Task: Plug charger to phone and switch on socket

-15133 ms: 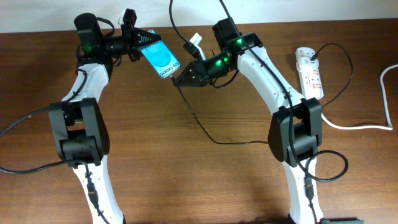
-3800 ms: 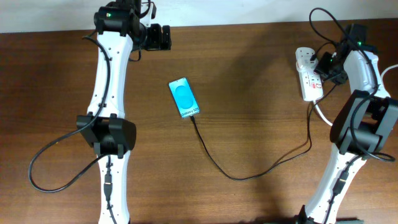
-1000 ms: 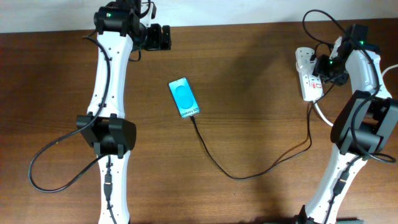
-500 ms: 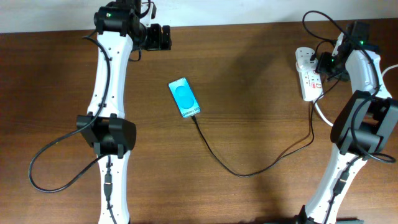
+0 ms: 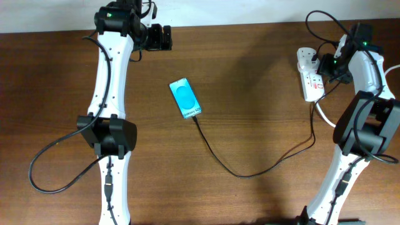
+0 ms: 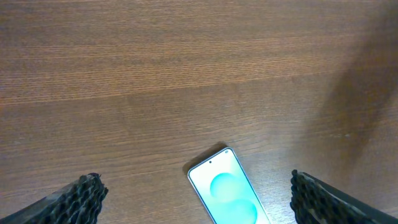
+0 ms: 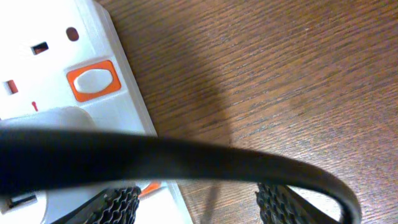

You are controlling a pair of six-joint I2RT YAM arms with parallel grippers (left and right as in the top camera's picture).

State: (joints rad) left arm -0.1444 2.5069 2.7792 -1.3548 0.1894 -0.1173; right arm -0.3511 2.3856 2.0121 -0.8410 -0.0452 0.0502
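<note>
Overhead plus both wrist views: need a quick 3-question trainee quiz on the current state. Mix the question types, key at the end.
1. True or false: the phone is held in the left gripper.
2. Which thing is the right gripper closest to? A) the phone B) the socket C) the left gripper
3. In the right wrist view, what colour is the frame around the switch?

Key: 1 false, it lies screen up on the table, apart from that open gripper. 2 B. 3 orange-red.
</note>
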